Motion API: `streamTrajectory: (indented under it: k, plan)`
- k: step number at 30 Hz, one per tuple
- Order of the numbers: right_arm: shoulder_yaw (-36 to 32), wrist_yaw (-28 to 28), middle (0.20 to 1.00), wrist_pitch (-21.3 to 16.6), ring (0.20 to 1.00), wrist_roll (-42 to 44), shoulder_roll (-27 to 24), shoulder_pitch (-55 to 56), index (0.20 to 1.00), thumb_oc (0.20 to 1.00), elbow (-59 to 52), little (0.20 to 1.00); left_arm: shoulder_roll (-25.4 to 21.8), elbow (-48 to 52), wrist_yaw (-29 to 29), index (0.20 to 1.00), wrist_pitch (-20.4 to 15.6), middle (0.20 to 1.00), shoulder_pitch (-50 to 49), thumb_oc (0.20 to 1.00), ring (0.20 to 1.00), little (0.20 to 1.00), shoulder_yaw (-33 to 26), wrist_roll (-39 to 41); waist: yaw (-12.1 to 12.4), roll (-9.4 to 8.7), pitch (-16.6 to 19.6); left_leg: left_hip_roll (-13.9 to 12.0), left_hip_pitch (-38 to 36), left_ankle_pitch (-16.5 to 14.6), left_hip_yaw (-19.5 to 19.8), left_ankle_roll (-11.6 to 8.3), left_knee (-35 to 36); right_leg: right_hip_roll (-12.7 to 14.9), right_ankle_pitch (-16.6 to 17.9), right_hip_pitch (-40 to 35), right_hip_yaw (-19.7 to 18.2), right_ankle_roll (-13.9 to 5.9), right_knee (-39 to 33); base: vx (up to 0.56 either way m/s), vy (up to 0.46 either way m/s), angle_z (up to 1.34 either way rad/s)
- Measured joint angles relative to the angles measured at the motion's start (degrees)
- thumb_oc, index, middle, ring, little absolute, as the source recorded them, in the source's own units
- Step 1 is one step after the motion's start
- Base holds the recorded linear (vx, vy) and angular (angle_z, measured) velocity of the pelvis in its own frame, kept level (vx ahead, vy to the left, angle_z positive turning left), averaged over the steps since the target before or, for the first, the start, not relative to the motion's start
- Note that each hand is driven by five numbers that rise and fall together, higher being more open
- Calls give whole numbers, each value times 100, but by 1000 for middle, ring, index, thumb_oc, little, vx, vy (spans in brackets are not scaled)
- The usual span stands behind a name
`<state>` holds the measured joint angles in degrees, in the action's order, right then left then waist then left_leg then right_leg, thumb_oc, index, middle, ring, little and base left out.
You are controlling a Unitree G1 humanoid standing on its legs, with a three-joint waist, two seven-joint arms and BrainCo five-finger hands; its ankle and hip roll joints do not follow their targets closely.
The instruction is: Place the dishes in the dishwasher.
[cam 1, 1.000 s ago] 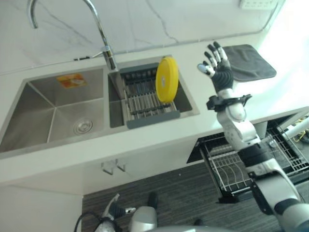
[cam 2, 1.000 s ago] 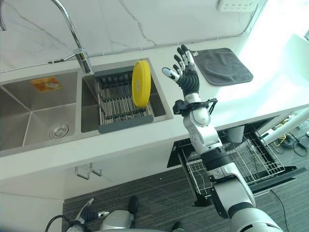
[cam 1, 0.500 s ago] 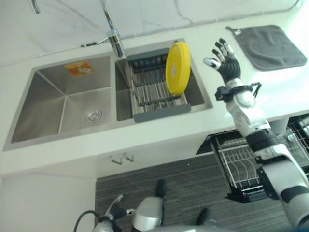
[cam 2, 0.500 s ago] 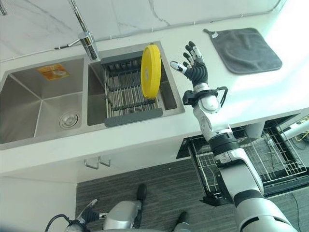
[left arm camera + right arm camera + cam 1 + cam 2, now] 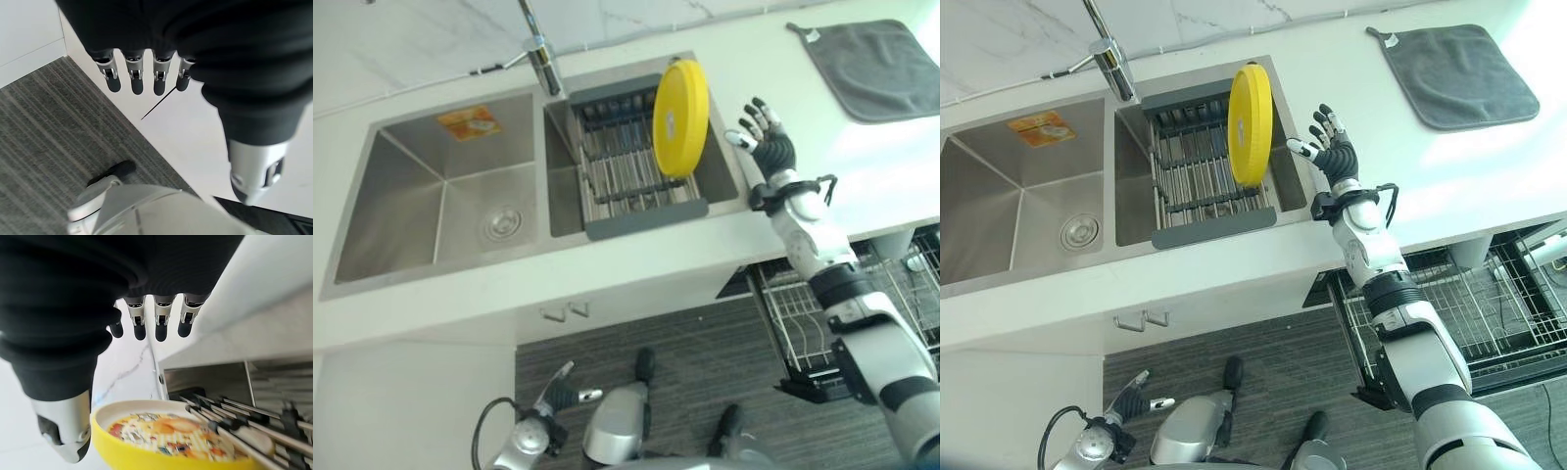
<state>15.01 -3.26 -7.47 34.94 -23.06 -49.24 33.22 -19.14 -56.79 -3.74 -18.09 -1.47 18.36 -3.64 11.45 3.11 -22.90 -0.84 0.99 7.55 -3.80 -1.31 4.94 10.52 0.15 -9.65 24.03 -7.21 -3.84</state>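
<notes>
Right hand point(image 5: 1330, 154), fingers spread and straight, holding nothing, now just beside the round yellow plastic plate point(image 5: 1250, 124) at upper centre of the frame, short of touching it. Closer than half a second ago, when well apart from the plate's rim and higher against the white stone bench point(image 5: 1410, 186); camera also shifted, so part of that change only apparent. Plate upright on edge in the grey slatted drying rack point(image 5: 1205, 186) inside the right basin of the steel double sink point(image 5: 999, 235), unmoved relative to the rack. Seen from the right wrist, plate's printed face just below the fingertips point(image 5: 139, 330), thumb apart to one side. Left hand point(image 5: 146, 73) hanging low over the dark striped floor point(image 5: 44, 127), fingers relaxed and empty. Wire dishwasher basket point(image 5: 1489, 313) pulled out at lower right, below the bench edge. Grey folded cloth point(image 5: 1454, 73) at upper right. Judged an approach almost complete: next, closing round the plate's rim, then carrying it down to the basket; only a pale cup loaded yet.
</notes>
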Motion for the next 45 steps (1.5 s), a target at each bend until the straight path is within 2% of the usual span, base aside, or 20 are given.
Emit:
streamTrajectory:
  k: [4, 19, 22, 25, 29, 42, 45]
  plan:
    - [195, 24, 1000, -39, 1000, -1, 259, 0, 1000, 1000, -335, 1000, 0, -171, 68, 1000, 74, 1000, 5, 1000, 1000, 1000, 21, -2, -2, 20, -24, -10, -4, 15, -5, 21, 0, -1, 0, 5, 2, 0, 6, 0, 0, 0]
    - [260, -174, 1000, 43, 1000, -64, 453, -1, 1000, 1000, -403, 1000, 8, -163, 74, 1000, 162, 1000, 27, 1000, 1000, 1000, 76, 0, 25, 86, -65, -7, -2, 16, 2, 22, 0, 5, -1, 8, 8, 1, 26, 0, 0, 0]
    - [242, -454, 1000, 44, 1000, -194, 445, -36, 1000, 1000, -238, 1000, 7, -159, 58, 1000, 180, 1000, 33, 1000, 1000, 1000, 79, -68, 33, 91, -68, 6, -3, 17, 6, 23, 0, 18, -2, 8, 15, 2, 44, 22, 42, 1]
    - [244, -472, 1000, 34, 1000, -280, 444, -144, 1000, 1000, -106, 1000, -40, -160, -36, 1000, 166, 1000, 114, 1000, 1000, 1000, 305, -213, 32, 174, -109, 9, -12, 17, 9, 24, 0, 44, -5, 15, 16, 3, 85, 15, 43, 1]
    - [259, -468, 1000, 42, 1000, -278, 450, -202, 1000, 1000, 27, 1000, -22, -143, -47, 1000, 170, 1000, 159, 1000, 1000, 1000, 307, -209, 45, 248, -148, 16, 10, 20, 12, 28, -49, 62, -6, 29, 15, 2, 129, 2, 9, 0]
    - [269, -464, 1000, 78, 1000, -283, 463, -300, 1000, 1000, 55, 1000, -19, -159, -50, 1000, 175, 1000, 166, 1000, 1000, 1000, 324, -212, 149, 260, -162, 19, 188, 21, 32, 30, -146, 92, -48, 208, 24, -31, 256, 0, 0, 0]
    - [474, -480, 1000, 106, 1000, -292, 470, -346, 1000, 1000, 55, 1000, -19, -140, -51, 1000, 202, 1000, 170, 1000, 1000, 1000, 326, -212, 161, 258, -165, 20, 188, 25, 40, 36, -178, 95, -50, 197, 28, -29, 272, 0, 0, 0]
